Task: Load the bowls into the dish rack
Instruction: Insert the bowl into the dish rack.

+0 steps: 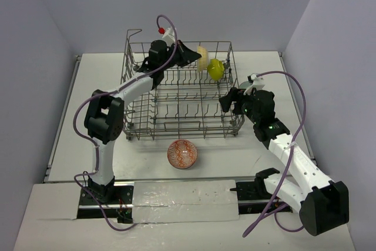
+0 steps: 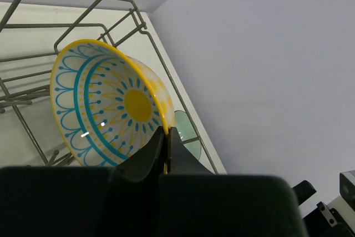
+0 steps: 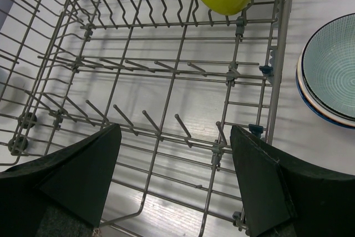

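The grey wire dish rack [image 1: 136, 82] stands mid-table. My left gripper [image 1: 191, 57] reaches over its far side, shut on the rim of a pale yellow bowl [image 1: 202, 59]. In the left wrist view that bowl [image 2: 105, 104] shows a teal and yellow pattern inside, pinched edge-on at my left gripper [image 2: 167, 129]. A lime bowl [image 1: 215, 69] stands on edge among the tines at the far right corner. My right gripper [image 1: 227, 103] hovers open over the rack's right near corner, holding nothing [image 3: 176, 137]. A red-white bowl [image 1: 183, 153] sits on the table in front of the rack.
A pale green bowl with a blue-white rim [image 3: 333, 76] rests on the table just right of the rack's side rail [image 3: 280, 54], under my right arm in the top view. Walls close in behind and on both sides.
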`<action>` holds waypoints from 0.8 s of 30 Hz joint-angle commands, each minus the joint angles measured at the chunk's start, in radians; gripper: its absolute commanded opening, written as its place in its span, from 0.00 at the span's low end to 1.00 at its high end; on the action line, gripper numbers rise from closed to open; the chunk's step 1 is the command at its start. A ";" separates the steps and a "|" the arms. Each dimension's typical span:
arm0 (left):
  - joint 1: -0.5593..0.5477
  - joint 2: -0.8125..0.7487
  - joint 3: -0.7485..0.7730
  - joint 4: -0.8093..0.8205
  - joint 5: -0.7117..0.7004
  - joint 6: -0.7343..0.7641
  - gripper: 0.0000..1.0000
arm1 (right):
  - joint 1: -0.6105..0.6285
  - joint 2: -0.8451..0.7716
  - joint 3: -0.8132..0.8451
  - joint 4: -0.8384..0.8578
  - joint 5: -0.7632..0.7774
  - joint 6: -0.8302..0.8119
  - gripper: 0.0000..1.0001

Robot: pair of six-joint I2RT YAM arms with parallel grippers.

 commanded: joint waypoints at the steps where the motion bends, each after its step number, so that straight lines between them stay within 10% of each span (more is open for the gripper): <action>1: 0.005 0.000 0.065 0.027 0.054 0.030 0.00 | -0.006 0.005 0.039 0.041 0.008 -0.011 0.87; 24: 0.024 0.043 0.047 0.074 0.074 -0.013 0.00 | -0.006 0.031 0.042 0.048 0.000 -0.013 0.86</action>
